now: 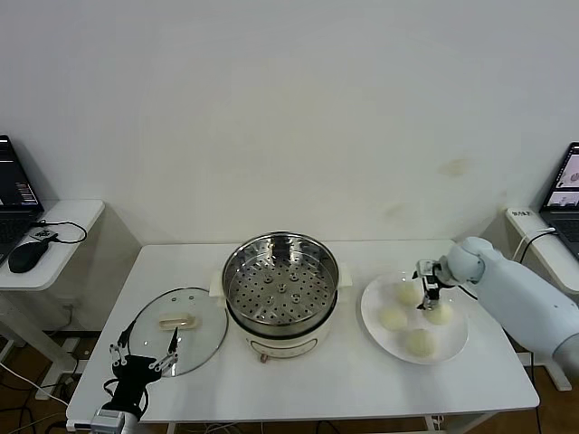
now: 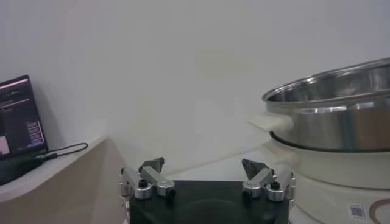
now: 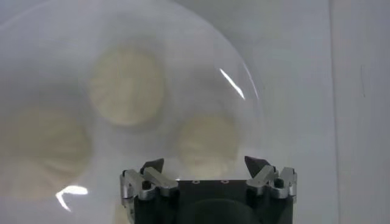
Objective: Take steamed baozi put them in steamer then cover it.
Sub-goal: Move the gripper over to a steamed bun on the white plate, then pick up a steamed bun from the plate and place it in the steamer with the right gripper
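Four cream-white baozi lie on a white plate [image 1: 370,312] at the table's right: one at the back [image 1: 408,293], one on the left [image 1: 393,319], one on the right [image 1: 439,314], one at the front [image 1: 419,342]. My right gripper [image 1: 425,295] hovers open just above them, between the back and right buns. In the right wrist view the gripper [image 3: 204,164] has one baozi [image 3: 206,143] between its spread fingers, with two others [image 3: 127,87] [image 3: 36,152] beside it. The steamer [image 1: 280,289] stands open at the centre. The cover [image 1: 176,330] lies flat on the table to its left. My left gripper [image 1: 143,362] is open by the cover's front edge.
A side table with a laptop [image 1: 14,194] and mouse [image 1: 27,256] stands at the far left. Another laptop [image 1: 565,190] sits at the far right. In the left wrist view the steamer [image 2: 341,122] is close to the left gripper [image 2: 204,165].
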### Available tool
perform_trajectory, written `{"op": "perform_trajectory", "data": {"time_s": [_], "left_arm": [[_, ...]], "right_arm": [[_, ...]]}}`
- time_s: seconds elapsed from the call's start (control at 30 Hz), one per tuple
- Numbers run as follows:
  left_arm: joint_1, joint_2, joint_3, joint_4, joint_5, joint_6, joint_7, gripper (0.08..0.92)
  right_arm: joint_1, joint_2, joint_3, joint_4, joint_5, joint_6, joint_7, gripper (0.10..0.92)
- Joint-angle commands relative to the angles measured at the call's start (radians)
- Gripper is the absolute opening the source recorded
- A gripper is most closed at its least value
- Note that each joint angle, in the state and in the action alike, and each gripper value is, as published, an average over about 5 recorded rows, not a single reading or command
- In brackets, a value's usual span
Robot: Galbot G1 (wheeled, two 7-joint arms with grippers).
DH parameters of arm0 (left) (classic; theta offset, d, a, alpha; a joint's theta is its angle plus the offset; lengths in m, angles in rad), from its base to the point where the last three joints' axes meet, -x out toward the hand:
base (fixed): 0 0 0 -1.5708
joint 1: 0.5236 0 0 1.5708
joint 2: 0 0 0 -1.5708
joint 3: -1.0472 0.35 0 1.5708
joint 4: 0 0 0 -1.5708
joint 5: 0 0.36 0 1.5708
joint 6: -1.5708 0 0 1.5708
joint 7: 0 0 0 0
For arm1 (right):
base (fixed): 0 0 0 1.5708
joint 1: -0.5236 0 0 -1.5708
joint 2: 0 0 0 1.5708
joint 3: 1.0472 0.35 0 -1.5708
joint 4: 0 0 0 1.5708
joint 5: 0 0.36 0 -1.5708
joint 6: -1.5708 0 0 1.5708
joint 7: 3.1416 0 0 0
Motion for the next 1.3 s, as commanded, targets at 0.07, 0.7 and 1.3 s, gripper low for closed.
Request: {"op": "perform_trajectory", "data": {"time_s": [0.07, 0.7, 1.3], "left_arm": [[0.0, 0.002, 0.0, 0.001, 0.001, 0.0, 0.0, 0.823], [0.004, 0.008, -0.005, 0.002, -0.002, -0.008, -0.003, 0.823], [-0.001, 0.028, 0.005, -0.003, -0.025, -0.001, -0.003, 0.823]], "right_arm": [[0.012, 0.036, -0.008, -0.056, -0.005, -0.003, -0.015, 0.793], [0.072, 0.01, -0.079, -0.005, 0.082, -0.03, -0.067, 0.576], [0.589, -0.173, -0.46, 0.384, 0.427, -0.105, -0.143, 0.585]]}}
